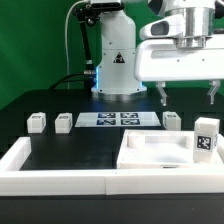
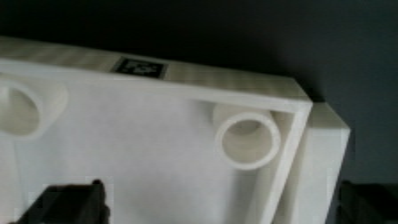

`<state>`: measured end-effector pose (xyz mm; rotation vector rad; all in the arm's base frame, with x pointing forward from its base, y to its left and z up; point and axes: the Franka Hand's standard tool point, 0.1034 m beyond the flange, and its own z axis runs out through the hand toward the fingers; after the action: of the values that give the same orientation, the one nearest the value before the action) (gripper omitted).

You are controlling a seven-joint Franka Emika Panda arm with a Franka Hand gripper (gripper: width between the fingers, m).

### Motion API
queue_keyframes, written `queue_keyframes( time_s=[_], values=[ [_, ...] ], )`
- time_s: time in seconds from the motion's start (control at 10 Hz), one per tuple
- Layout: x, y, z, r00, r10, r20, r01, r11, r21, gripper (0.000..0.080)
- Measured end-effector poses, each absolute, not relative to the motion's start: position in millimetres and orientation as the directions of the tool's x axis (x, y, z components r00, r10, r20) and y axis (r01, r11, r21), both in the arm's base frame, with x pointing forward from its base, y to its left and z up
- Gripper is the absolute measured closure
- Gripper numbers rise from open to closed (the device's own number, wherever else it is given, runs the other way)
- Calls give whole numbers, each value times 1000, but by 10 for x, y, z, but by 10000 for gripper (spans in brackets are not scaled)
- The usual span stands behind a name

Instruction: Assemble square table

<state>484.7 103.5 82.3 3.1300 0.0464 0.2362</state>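
The white square tabletop (image 1: 158, 152) lies flat at the exterior view's front right, against the rim wall. In the wrist view the tabletop (image 2: 143, 140) fills the lower left of the frame, showing two round sockets and a tag near one edge. My gripper (image 1: 188, 97) hangs open above the tabletop's far side, holding nothing. In the wrist view the gripper (image 2: 217, 205) is open, with one dark fingertip (image 2: 71, 205) over the slab and the other past its edge. Two legs (image 1: 37, 122) (image 1: 64, 121) stand at the left. One leg (image 1: 172, 120) stands behind the tabletop. A taller tagged leg (image 1: 206, 136) stands upright at the right.
The marker board (image 1: 120, 119) lies flat in front of the robot base (image 1: 115, 70). The long white rim wall (image 1: 60, 182) runs along the front and up the exterior view's left side (image 1: 14, 156).
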Motion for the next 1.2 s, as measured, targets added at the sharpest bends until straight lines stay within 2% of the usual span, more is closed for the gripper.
queue_keyframes(
  time_s=[0.2,0.8,1.0,1.2],
  values=[
    [4668,1019,742,990,31,139,30,-1000,6,151],
    [4671,1021,730,989,32,142,31,-999,8,151],
    [4406,1034,613,990,44,134,43,-999,16,151],
    [4304,1059,601,991,42,124,40,-999,14,151]
  ],
)
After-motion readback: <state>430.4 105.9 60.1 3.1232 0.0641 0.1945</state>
